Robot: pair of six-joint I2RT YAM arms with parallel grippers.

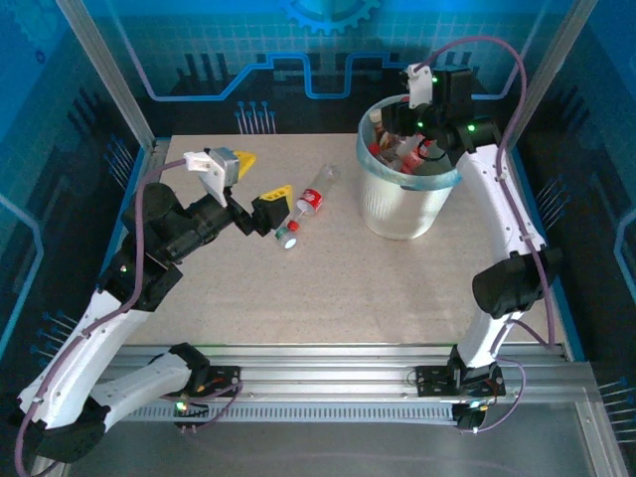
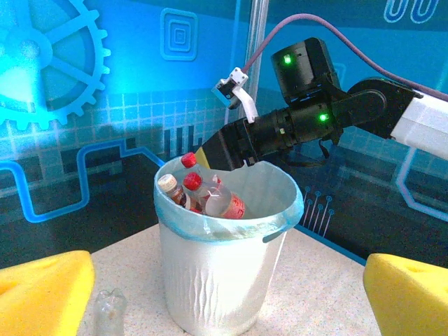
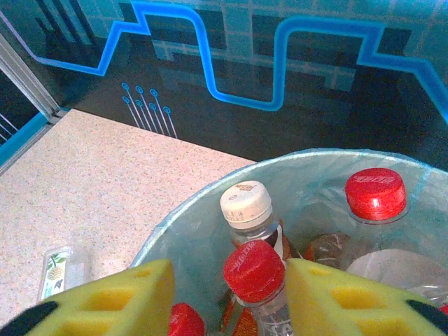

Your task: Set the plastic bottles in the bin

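The bin [image 1: 397, 204] stands at the back right of the table and holds several plastic bottles [image 2: 210, 196] with red and white caps. My right gripper [image 1: 402, 127] hangs over its rim, half open. Its yellow fingers [image 3: 350, 301] flank an upright red-capped bottle [image 3: 255, 269], with a gap on the left side. Two more bottles lie on the table left of the bin: a clear one with a red label [image 1: 312, 197] and a smaller one [image 1: 289, 235]. My left gripper [image 1: 264, 177] is open just left of them and faces the bin [image 2: 217, 280]. A clear bottle [image 2: 108, 311] lies by its left finger.
Glass panels with blue patterns wall in the table [image 1: 328, 288] at the back and sides. The right arm [image 2: 336, 115] reaches across above the bin. A clear bottle with a green label [image 3: 59, 269] lies on the table left of the bin.
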